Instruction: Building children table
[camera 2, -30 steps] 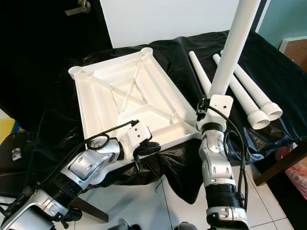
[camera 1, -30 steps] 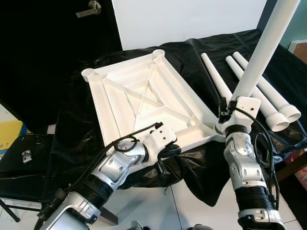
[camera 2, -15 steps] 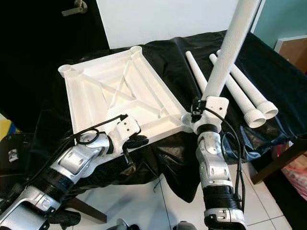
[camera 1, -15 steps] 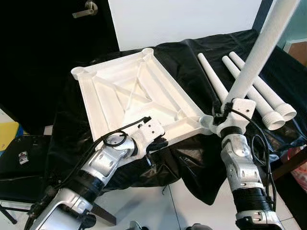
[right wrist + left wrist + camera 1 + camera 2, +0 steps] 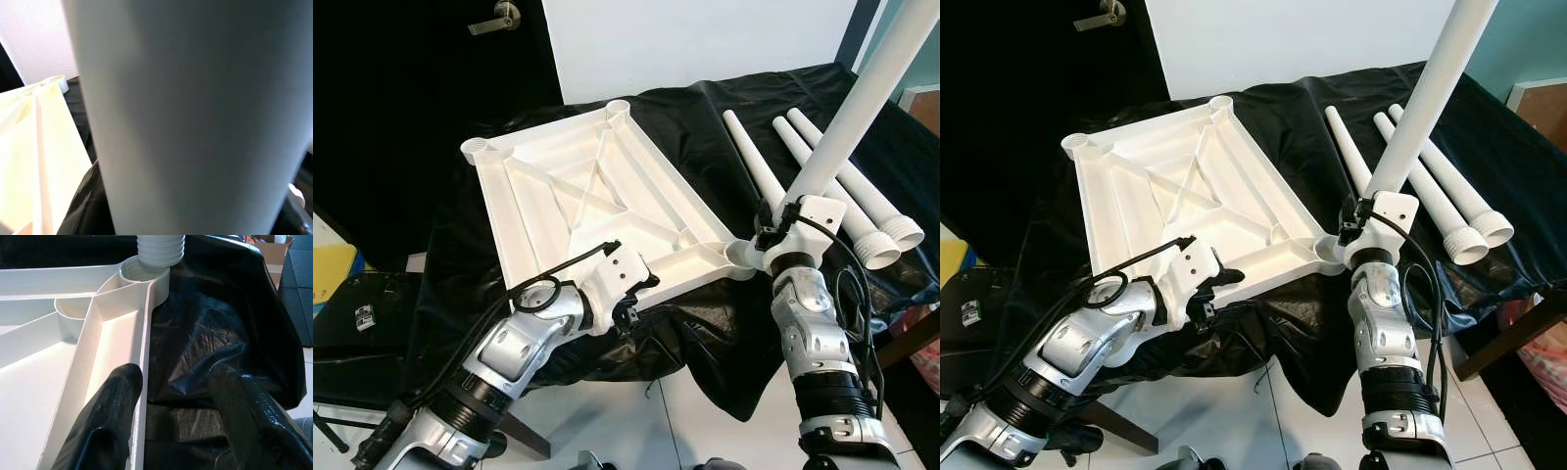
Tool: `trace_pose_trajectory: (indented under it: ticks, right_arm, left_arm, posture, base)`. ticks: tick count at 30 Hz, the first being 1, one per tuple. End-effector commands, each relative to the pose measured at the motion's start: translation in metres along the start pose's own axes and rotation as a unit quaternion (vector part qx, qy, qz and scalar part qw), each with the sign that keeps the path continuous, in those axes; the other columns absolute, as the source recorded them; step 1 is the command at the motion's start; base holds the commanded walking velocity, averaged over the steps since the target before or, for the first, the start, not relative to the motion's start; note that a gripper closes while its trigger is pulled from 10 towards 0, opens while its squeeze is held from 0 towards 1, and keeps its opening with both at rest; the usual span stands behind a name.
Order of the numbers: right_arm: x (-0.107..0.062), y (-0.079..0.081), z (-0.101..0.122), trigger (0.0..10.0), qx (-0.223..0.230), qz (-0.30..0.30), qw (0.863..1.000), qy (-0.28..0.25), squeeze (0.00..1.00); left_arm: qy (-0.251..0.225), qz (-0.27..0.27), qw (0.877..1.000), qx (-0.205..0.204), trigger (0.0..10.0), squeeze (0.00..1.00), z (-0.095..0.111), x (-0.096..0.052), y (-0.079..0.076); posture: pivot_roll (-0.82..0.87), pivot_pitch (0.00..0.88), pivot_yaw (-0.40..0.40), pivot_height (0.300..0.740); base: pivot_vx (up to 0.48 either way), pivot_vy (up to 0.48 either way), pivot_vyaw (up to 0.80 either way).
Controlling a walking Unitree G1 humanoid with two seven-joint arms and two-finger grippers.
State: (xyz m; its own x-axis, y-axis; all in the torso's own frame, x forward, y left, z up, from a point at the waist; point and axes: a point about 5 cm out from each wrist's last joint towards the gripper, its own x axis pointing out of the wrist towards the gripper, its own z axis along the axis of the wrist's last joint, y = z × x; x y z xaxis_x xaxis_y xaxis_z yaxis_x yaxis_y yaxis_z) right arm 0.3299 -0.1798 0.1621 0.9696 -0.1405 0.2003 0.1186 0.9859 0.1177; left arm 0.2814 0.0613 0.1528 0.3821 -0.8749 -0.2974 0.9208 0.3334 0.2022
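The right claw (image 5: 781, 217) grips a table leg (image 5: 847, 122), its threaded end just above the near-right socket (image 5: 142, 270) of the upturned tabletop (image 5: 592, 201). The left claw (image 5: 171, 396) stands open at the near rim. A tilted leg may cross-thread.

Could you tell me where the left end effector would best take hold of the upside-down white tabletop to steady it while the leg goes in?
Probably the tabletop's near short rim, coming from the robot's side. That rim is a thin upright wall overhanging the black cloth, so one finger fits inside and one outside. The left end effector sits there with one finger on the rim, clear of the corner socket where the right end effector holds the leg.
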Motion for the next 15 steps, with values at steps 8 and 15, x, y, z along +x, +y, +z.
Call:
trace_pose_trajectory:
  ticks: [8, 15]
  right_arm:
    - [0.002, 0.011, 0.001, 10.0, 0.018, 0.031, 0.999, -0.006, 0.0]
    - [0.003, 0.009, 0.008, 10.0, 0.018, 0.031, 0.999, -0.019, 0.0]
  left_arm:
    - [0.001, 0.079, 0.997, -0.005, 10.0, 0.0, 0.016, 0.023, 0.018]
    - [0.013, 0.114, 0.993, -0.02, 10.0, 0.0, 0.017, 0.037, 0.025]
  posture:
    - [-0.06, 0.077, 0.036, 0.74]
    - [-0.07, 0.08, 0.043, 0.74]
  base:
    - [0.0, 0.0, 0.0]
    - [0.0, 0.0, 0.0]
